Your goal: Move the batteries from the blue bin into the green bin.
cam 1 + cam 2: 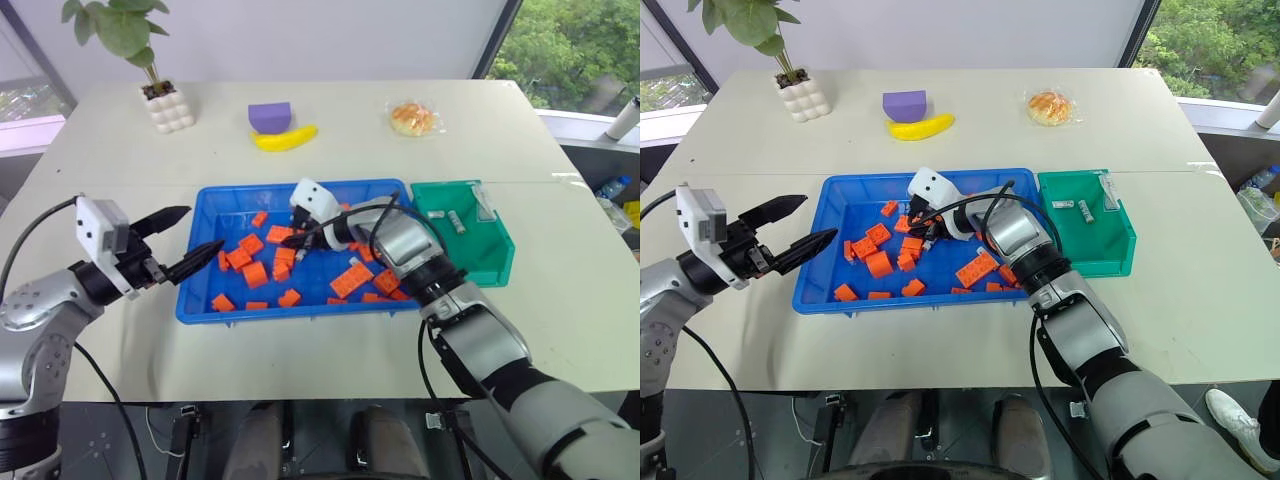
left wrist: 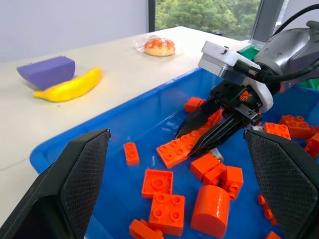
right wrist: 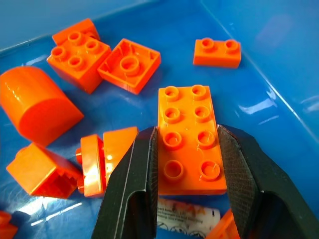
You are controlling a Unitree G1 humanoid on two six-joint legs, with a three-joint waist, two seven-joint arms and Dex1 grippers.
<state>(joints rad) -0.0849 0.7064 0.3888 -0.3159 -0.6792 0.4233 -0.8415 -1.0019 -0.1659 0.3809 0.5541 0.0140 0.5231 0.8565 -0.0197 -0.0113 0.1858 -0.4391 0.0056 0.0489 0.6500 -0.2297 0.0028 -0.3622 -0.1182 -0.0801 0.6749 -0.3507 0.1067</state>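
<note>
The blue bin (image 1: 300, 313) stands mid-table and holds many orange blocks (image 1: 352, 280). My right gripper (image 1: 300, 240) reaches down into the bin's middle among the blocks. In the right wrist view an orange two-by-four block (image 3: 190, 134) lies straight ahead of it, and a whitish battery (image 3: 187, 216) lies crosswise just before that block. The green bin (image 1: 492, 262) sits against the blue bin's right end with two batteries (image 1: 458, 222) inside. My left gripper (image 1: 205, 230) hovers open over the blue bin's left rim, holding nothing.
At the back of the table lie a banana (image 1: 285, 138), a purple block (image 1: 269, 115) and a wrapped bun (image 1: 413, 119). A potted plant (image 1: 165, 105) stands at the back left. Bare tabletop surrounds both bins.
</note>
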